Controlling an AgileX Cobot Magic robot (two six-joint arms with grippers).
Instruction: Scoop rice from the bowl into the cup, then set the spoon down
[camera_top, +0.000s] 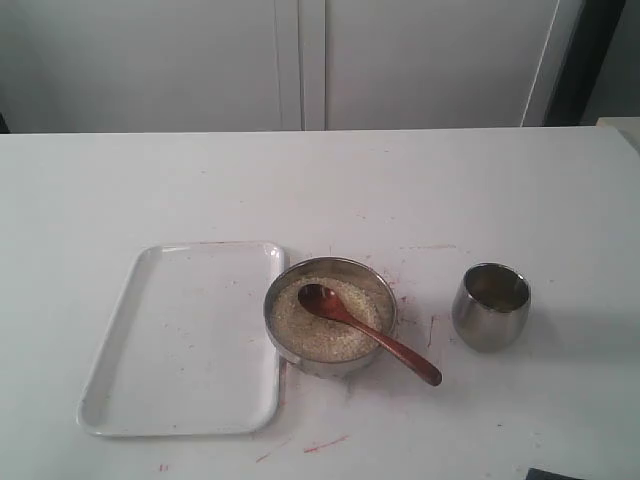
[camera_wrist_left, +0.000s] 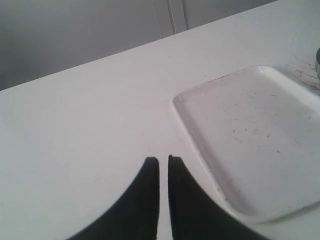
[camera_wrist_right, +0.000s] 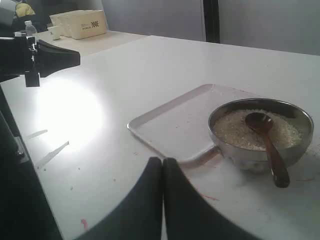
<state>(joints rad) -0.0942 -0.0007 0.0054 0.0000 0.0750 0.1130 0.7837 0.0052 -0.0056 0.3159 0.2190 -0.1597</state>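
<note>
The steel bowl (camera_top: 300, 355) stands in the middle of the white table, filled with rice (camera_top: 310, 325). The wooden spoon (camera_top: 380, 340) lies in it, its round end on the rice and its handle sticking out over the rim toward the cup (camera_top: 490, 315), which stands apart to the right. Only a dark tip of my right gripper shows in the exterior view. In the right wrist view my right gripper (camera_wrist_right: 162, 160) is shut and empty above the table, short of the bowl (camera_wrist_right: 260, 160) and spoon (camera_wrist_right: 272, 155). My left gripper (camera_wrist_left: 163, 159) holds nothing, its fingers only a thin slit apart.
A white tray (camera_top: 190, 340) lies flat just left of the bowl, touching it; it also shows beside the left gripper as the tray (camera_wrist_left: 250, 130). Red marks dot the table. A black machine part (camera_wrist_right: 45, 57) juts in far off, with white baskets (camera_wrist_right: 80, 22) behind it.
</note>
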